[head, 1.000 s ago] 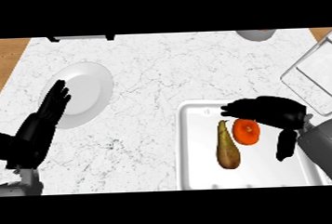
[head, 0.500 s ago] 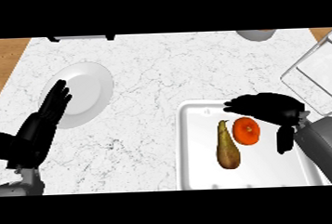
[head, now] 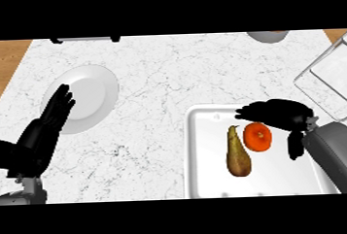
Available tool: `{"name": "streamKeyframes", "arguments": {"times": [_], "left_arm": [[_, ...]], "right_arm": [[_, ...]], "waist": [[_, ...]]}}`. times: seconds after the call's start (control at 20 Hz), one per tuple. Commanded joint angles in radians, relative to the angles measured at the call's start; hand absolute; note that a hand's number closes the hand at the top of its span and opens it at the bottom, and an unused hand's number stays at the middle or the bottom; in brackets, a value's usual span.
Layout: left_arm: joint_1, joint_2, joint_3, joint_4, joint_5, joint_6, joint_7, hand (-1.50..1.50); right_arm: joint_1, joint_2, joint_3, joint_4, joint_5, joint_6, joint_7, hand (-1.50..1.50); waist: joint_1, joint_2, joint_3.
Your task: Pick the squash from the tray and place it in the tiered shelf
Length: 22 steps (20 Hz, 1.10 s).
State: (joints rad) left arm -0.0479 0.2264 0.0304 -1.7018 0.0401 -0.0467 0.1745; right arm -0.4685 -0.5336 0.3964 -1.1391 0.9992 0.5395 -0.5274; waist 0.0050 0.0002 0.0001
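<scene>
At the far left, the left hand (head: 42, 135) stood open near the counter's (head: 168, 80) lower left, its fingers straight and pointing up toward the far edge, the tips overlapping the near rim of a white plate (head: 89, 95). The plate lay flat on the white marble counter, with a strip of wooden surface (head: 5, 61) beyond the counter's left border. Toward the right, a white tray (head: 206, 156) sat on the counter. In it lay the squash (head: 238, 155), long and brownish, with its thin neck pointing to the far side and its thick end nearer the robot. Just right of it, close to touching, lay a round orange-red fruit (head: 258, 136). The right hand (head: 280, 113) hung over the tray's far right part, fingers curled and reaching left above the fruit, thumb hanging down at its right; it held nothing, and the squash lay free of it. At the upper right edge stood the tiered shelf (head: 333, 79), wire-framed with pale levels, well apart from the squash.
</scene>
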Motion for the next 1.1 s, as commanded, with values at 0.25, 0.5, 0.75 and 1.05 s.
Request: {"name": "streamKeyframes", "arguments": {"times": [0.25, 0.5, 0.75, 1.05], "left_arm": [[-0.023, -0.004, 0.041, 0.054, -0.011, -0.033, -0.032, 0.00], [-0.026, -0.040, -0.008, 0.016, -0.043, -0.017, 0.004, 0.00], [-0.025, -0.028, 0.025, 0.047, -0.026, -0.043, -0.033, 0.00], [-0.049, -0.007, 0.059, 0.037, 0.004, -0.057, 0.006, 0.00]], "right_arm": [[-0.038, 0.088, -0.005, 0.220, 0.127, -0.065, -0.083, -1.50], [-0.015, 0.067, -0.023, 0.302, 0.148, -0.137, -0.155, -1.50], [-0.020, 0.135, -0.029, 0.294, 0.159, -0.118, -0.107, -1.50], [-0.032, 0.153, -0.088, 0.431, 0.177, -0.377, -0.175, 1.50]], "waist": [[0.002, 0.002, 0.000], [0.002, 0.002, 0.000], [0.000, 0.001, 0.000], [0.012, 0.006, 0.001]]}}
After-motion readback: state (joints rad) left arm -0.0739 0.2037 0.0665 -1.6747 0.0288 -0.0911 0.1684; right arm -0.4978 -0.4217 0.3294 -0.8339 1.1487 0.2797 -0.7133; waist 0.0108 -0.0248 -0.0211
